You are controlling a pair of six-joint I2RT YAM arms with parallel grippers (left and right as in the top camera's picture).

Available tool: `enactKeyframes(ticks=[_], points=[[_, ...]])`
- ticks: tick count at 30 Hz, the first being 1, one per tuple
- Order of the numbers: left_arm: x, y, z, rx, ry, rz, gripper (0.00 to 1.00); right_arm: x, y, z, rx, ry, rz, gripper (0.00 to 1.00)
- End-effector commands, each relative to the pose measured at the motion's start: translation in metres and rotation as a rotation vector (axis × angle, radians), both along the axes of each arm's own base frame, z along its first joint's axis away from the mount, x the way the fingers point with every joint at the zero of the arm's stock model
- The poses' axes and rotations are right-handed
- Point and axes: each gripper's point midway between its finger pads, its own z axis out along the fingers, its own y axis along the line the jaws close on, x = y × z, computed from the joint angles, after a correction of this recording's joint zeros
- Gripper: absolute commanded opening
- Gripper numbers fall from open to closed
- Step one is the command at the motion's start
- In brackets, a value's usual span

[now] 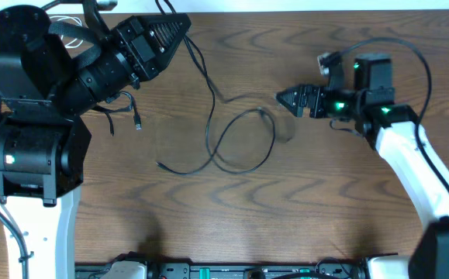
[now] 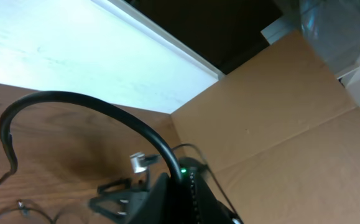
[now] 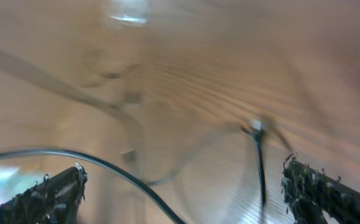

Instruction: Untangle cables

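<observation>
A long black cable (image 1: 240, 139) lies looped on the middle of the wooden table, and one end rises to my left gripper (image 1: 179, 27) at the top. That gripper looks shut on it; its fingers show at the bottom of the left wrist view. My right gripper (image 1: 283, 98) points left, just right of the loop. In the right wrist view its fingers (image 3: 183, 186) are wide apart, with a black cable (image 3: 136, 180) running between them and a plug end (image 3: 256, 127) ahead. A second black cable with a plug (image 1: 136, 120) hangs by the left arm. A white cable (image 1: 70, 29) lies coiled at the top left.
The left arm's bulky body (image 1: 38, 116) covers the table's left side. The right arm (image 1: 410, 155) crosses the right side. A cardboard wall (image 2: 291, 124) and the held black cable show in the left wrist view, with the right arm (image 2: 167, 199) below.
</observation>
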Motion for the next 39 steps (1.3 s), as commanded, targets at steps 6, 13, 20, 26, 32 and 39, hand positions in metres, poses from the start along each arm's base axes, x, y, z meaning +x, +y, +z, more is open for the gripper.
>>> enactKeyframes(ticks=[6, 13, 20, 26, 32, 39], points=[[0.002, 0.003, 0.003, 0.02, -0.022, 0.015, 0.08, -0.069, 0.041, 0.115, 0.254, -0.348, 0.411, 0.99], [0.016, 0.016, -0.027, -0.026, 0.181, 0.143, 0.07, -0.095, 0.082, 0.145, 0.269, -0.541, 0.529, 0.99], [0.011, -0.002, -0.028, -0.033, 0.201, 0.096, 0.07, -0.088, 0.121, 0.155, 0.217, -0.635, 0.415, 0.99], [0.002, -0.02, -0.03, -0.024, 0.205, 0.046, 0.07, -0.077, 0.125, 0.16, 0.198, -0.658, 0.323, 0.97], [-0.004, -0.032, -0.03, -0.019, 0.204, 0.009, 0.07, -0.077, 0.125, 0.16, 0.204, -0.645, 0.32, 0.56], [-0.002, -0.03, -0.03, -0.015, 0.203, 0.026, 0.07, -0.077, 0.125, 0.158, 0.201, -0.634, 0.321, 0.03]])
